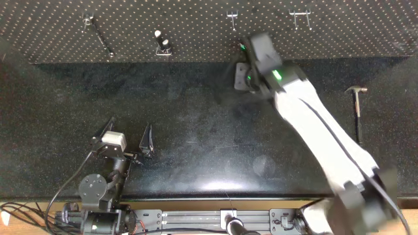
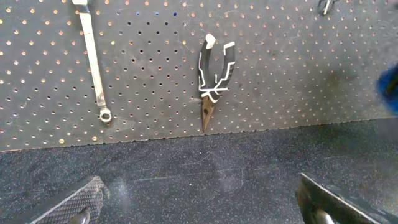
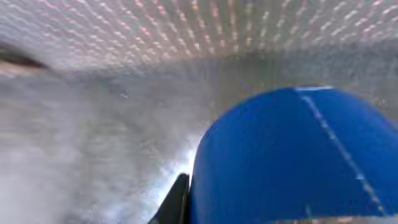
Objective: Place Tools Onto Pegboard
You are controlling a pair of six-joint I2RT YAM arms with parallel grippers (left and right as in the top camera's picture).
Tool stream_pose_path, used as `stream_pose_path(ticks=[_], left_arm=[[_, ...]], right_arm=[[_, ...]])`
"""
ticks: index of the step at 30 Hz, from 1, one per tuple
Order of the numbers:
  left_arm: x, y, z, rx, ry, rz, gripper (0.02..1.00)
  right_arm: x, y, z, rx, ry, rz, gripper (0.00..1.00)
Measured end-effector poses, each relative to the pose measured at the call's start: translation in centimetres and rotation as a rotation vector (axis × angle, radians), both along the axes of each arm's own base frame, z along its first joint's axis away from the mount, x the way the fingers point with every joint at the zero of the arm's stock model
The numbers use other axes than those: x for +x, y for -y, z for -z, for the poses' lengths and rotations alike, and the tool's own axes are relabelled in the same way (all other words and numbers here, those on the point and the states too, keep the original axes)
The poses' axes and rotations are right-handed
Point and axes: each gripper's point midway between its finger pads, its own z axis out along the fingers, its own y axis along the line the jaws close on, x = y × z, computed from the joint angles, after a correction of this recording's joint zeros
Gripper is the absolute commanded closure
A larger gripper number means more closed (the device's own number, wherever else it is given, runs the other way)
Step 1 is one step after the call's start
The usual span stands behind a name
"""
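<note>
The pegboard [image 1: 196, 26] stands along the table's far edge. A silver wrench [image 1: 99, 36] [image 2: 93, 59] hangs at its left. Black-and-white pliers [image 1: 162, 43] [image 2: 214, 78] hang to the right of it, nose down. My right gripper [image 1: 247, 73] is up close to the pegboard's foot near the middle, shut on a blue tool [image 3: 292, 162] [image 2: 390, 87], which is lifted off the table; one dark finger [image 3: 177, 200] shows beside it. A hammer [image 1: 357, 111] lies on the table at the right. My left gripper [image 1: 127, 137] [image 2: 199, 214] hangs open and empty near its base.
Two bare hooks [image 1: 232, 19] [image 1: 300, 18] stick out of the pegboard's right half. The black table top [image 1: 196, 117] is bare between the arms. The right arm's white link [image 1: 326, 143] crosses the right side of the table.
</note>
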Motion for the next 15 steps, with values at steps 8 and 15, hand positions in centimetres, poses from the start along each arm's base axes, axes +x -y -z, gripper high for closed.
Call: stream_pose_path(ticks=[8, 15], left_arm=[[0.0, 0.1, 0.0, 0.0, 0.0, 0.003, 0.023], [0.0, 0.1, 0.0, 0.0, 0.0, 0.003, 0.023]], right_arm=[[-7.6, 1.0, -2.3, 0.087, 0.198, 0.006, 0.923], [-7.8, -2.7, -7.9, 0.137, 0.344, -0.074, 0.925]])
